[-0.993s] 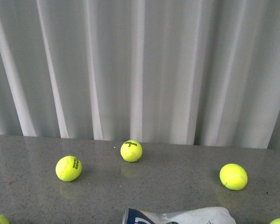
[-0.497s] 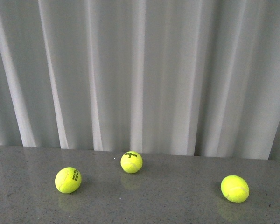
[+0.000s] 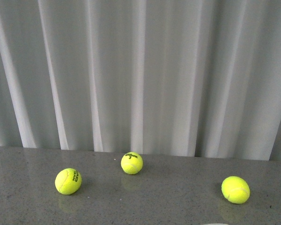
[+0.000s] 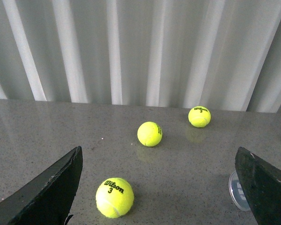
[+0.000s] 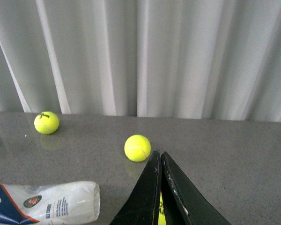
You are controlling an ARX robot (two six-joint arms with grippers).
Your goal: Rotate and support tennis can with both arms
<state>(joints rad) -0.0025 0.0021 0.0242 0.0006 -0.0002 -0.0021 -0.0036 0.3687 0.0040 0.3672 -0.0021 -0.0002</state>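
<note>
The front camera looked across the grey desk (image 3: 168, 206) to the curtain (image 3: 178, 70) behind its far edge. Both wrist cameras sat lower and nearer the surface, facing that same curtain. All three views shared the tennis ball (image 3: 131, 163) nearest the far edge; the wrist views also shared the tennis can (image 5: 61, 201).

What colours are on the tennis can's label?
White, navy and orange, with a small round emblem; the tennis can shows best in the right wrist view.

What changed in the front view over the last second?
The whole scene slid down the picture, as if the camera tilted up. The tennis can dropped out past the bottom edge. The three tennis balls kept their arrangement on the table.
</note>
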